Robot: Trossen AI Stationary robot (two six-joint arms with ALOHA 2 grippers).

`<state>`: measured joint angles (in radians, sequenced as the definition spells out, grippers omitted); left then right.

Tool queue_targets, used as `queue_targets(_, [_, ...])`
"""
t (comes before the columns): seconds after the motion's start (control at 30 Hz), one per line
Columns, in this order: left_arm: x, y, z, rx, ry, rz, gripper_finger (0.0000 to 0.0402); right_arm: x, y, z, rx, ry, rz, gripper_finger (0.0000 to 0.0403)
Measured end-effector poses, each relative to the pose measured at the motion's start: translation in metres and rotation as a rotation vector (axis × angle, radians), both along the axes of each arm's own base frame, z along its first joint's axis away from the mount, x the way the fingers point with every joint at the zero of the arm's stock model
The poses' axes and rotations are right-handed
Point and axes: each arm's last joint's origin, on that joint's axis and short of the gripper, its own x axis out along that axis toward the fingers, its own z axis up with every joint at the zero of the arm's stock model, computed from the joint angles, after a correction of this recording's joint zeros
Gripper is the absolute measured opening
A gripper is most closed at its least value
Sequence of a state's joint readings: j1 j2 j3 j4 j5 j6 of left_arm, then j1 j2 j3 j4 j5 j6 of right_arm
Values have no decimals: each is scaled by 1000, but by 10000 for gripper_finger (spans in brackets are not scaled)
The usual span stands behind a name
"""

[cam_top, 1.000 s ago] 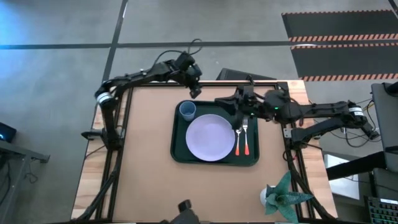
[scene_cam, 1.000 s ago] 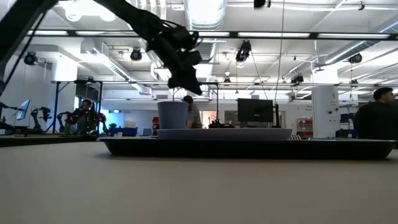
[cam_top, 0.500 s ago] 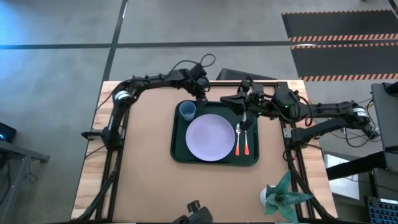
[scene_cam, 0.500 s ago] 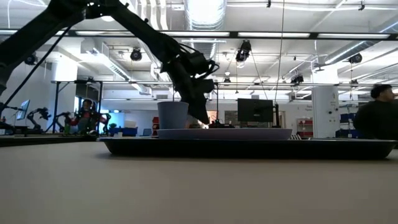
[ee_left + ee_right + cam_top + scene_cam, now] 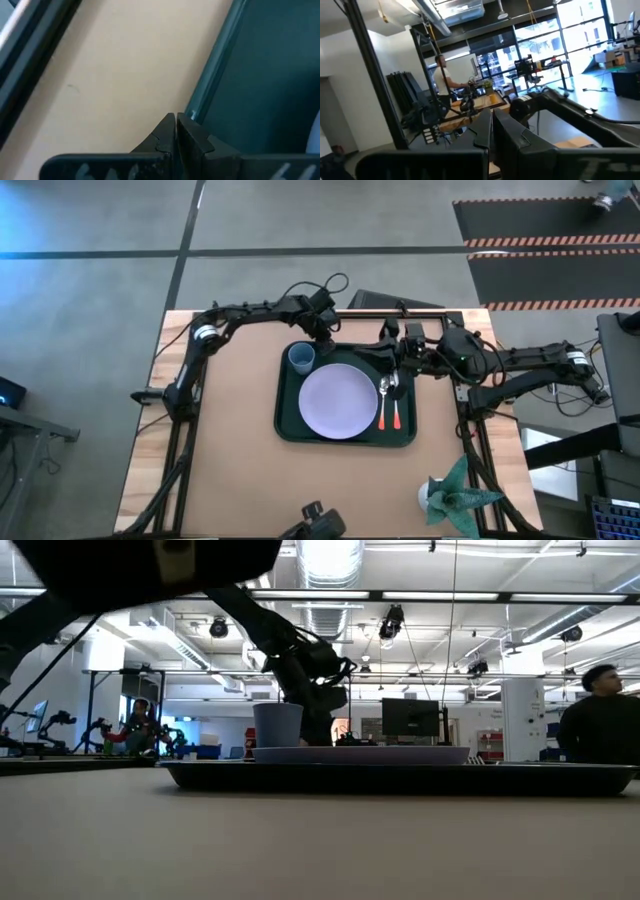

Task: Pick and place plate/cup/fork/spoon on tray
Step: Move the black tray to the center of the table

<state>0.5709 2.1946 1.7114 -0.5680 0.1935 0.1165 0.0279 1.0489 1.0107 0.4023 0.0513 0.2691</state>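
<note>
Left gripper (image 5: pixel 326 332): lowered since 1 s ago, clenched empty at tray (image 5: pixel 284 416) rim.
Cup (image 5: pixel 301 358): just beside it; smooth round blue plastic.
Plate (image 5: pixel 338 401): near; flat, matte lavender.
Spoon (image 5: pixel 384 404), fork (image 5: pixel 396 406): just below right gripper (image 5: pixel 392 352); steel, orange-red handles.
Right gripper: pulled back, clenched empty.
Meaning: all 4 placed.

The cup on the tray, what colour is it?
Light blue; the cup shows best in the high view.
</note>
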Motion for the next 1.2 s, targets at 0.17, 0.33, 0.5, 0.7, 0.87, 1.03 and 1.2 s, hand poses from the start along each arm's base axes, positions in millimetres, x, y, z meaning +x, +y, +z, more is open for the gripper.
queue_targets(0.17, [3, 1, -4, -25, 21, -5, 0, 2, 5, -1, 0, 5, 17, 8])
queue_targets(0.33, [2, -3, -6, -52, 47, -13, 0, 6, 6, -5, 7, 22, 22, 8])
queue_targets(0.5, [1, -5, -9, -62, 68, -20, 0, 10, 6, -9, 19, 36, 24, 8])
queue_targets(0.7, [-2, -14, -12, -74, 143, -42, 0, 14, 6, -13, 25, 52, 25, 8])
queue_targets(0.87, [2, -24, -13, -51, 170, -75, 0, 15, 6, -13, 25, 53, 25, 8])
queue_targets(1.03, [5, -32, -12, -24, 196, -85, 0, 15, 6, -13, 25, 53, 25, 8])
queue_targets(1.2, [10, -43, -11, -16, 199, -108, 0, 15, 6, -13, 25, 53, 25, 8])
